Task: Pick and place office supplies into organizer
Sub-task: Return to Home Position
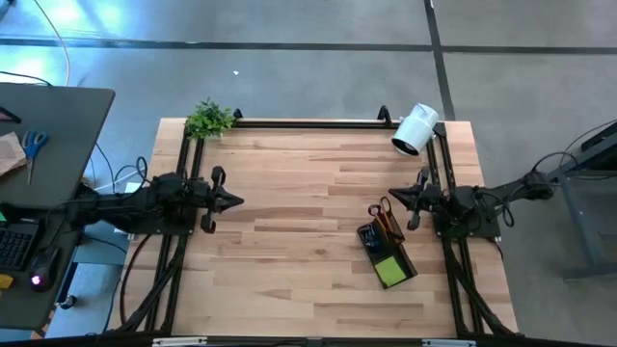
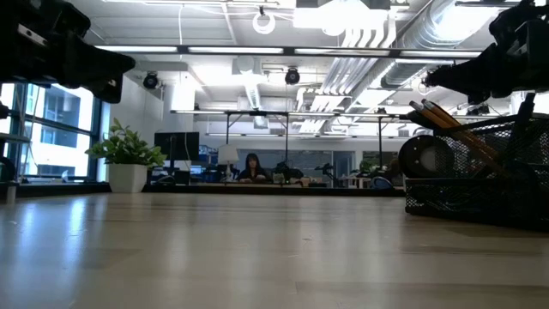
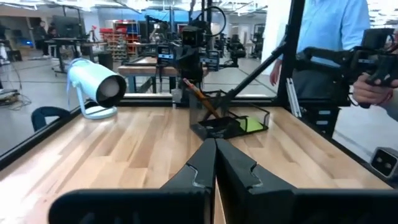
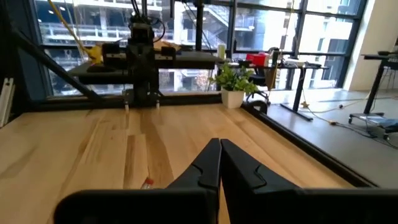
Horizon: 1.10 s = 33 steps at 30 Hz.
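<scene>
**Both arms parked, supplies sitting in the organizer**

High view: the left gripper (image 1: 234,200) sits at the table's (image 1: 289,241) 9 o'clock side and the right gripper (image 1: 395,196) at 3 o'clock. The organizer (image 1: 387,253) stands at 4 o'clock from centre, holding the lime-green sticky-note pad (image 1: 390,272) and the orange pencil (image 1: 388,226).

Low view: the pencil leans out of the mesh organizer.

Left wrist view: the fingers (image 3: 202,168) are pressed together, gripping nothing.

Right wrist view: its fingers (image 4: 208,165) are likewise closed and empty.
</scene>
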Each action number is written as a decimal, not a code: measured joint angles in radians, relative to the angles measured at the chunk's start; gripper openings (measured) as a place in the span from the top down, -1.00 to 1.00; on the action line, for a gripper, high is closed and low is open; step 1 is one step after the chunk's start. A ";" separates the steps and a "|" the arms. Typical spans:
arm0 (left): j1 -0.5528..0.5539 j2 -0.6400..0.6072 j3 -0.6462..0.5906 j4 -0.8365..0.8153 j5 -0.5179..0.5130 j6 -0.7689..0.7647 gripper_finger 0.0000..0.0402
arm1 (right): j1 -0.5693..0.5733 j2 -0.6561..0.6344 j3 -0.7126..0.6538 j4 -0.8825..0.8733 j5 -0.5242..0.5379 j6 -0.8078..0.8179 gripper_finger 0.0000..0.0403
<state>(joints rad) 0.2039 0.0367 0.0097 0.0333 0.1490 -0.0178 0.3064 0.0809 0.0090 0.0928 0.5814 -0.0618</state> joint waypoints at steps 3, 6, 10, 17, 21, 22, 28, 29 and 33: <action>0.070 0.000 0.000 0.010 0.059 -0.012 1.00 | -0.060 -0.026 0.000 -0.001 -0.065 -0.007 1.00; 0.149 0.000 0.000 0.023 0.148 -0.019 1.00 | -0.112 -0.049 0.000 -0.023 -0.135 0.012 1.00; 0.225 0.003 0.000 0.033 0.264 -0.035 1.00 | -0.151 -0.050 0.000 -0.026 -0.205 0.041 1.00; 0.276 0.042 0.000 0.037 0.330 -0.007 1.00 | -0.193 -0.050 0.000 -0.027 -0.223 0.035 1.00; 0.274 0.063 0.000 0.037 0.330 0.021 1.00 | -0.196 -0.050 -0.001 -0.030 -0.260 0.030 1.00; 0.274 0.064 0.000 0.038 0.329 0.033 1.00 | -0.195 -0.050 -0.001 -0.030 -0.258 0.028 1.00; 0.274 0.066 0.000 0.038 0.304 -0.013 1.00 | -0.196 -0.049 0.001 -0.033 -0.200 0.031 1.00; 0.274 0.066 0.000 0.038 0.304 -0.013 1.00 | -0.196 -0.049 0.001 -0.033 -0.196 0.031 1.00; 0.274 0.065 0.000 0.038 0.304 -0.013 1.00 | -0.196 -0.049 0.001 -0.033 -0.197 0.031 1.00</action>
<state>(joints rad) 0.4778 0.1020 0.0097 0.0711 0.4526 -0.0307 0.1108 0.0322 0.0097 0.0593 0.3847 -0.0307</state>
